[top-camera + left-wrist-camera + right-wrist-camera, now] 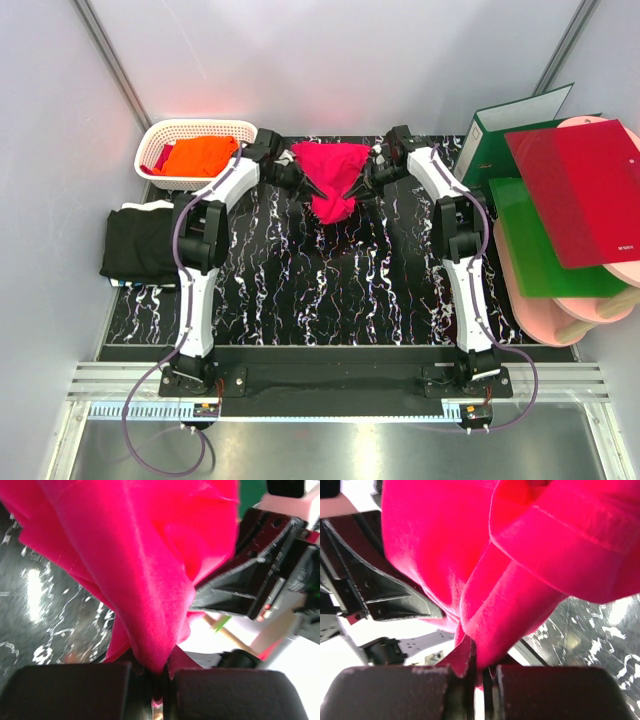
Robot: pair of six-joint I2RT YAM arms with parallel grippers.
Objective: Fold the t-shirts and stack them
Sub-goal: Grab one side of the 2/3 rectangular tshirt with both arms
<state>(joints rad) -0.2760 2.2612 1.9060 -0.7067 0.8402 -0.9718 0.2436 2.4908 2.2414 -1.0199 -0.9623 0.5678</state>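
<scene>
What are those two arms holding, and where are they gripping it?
The crimson-pink t-shirt, its bunched near part pinched close together by the left fingers and right fingers.

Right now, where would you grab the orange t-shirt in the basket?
Probably its raised, crumpled middle, coming straight down from above: the orange t-shirt lies heaped in the white lattice basket, whose walls block a sideways approach. The left pincer is nearest, but shut on the pink t-shirt.

The pink t-shirt [332,178] sags bunched between the left pincer [157,675] and right pincer [476,670]. The orange t-shirt [198,156] lies crumpled in the basket [165,128], the black t-shirt [140,245] folded at the bench's [330,290] left edge.
</scene>
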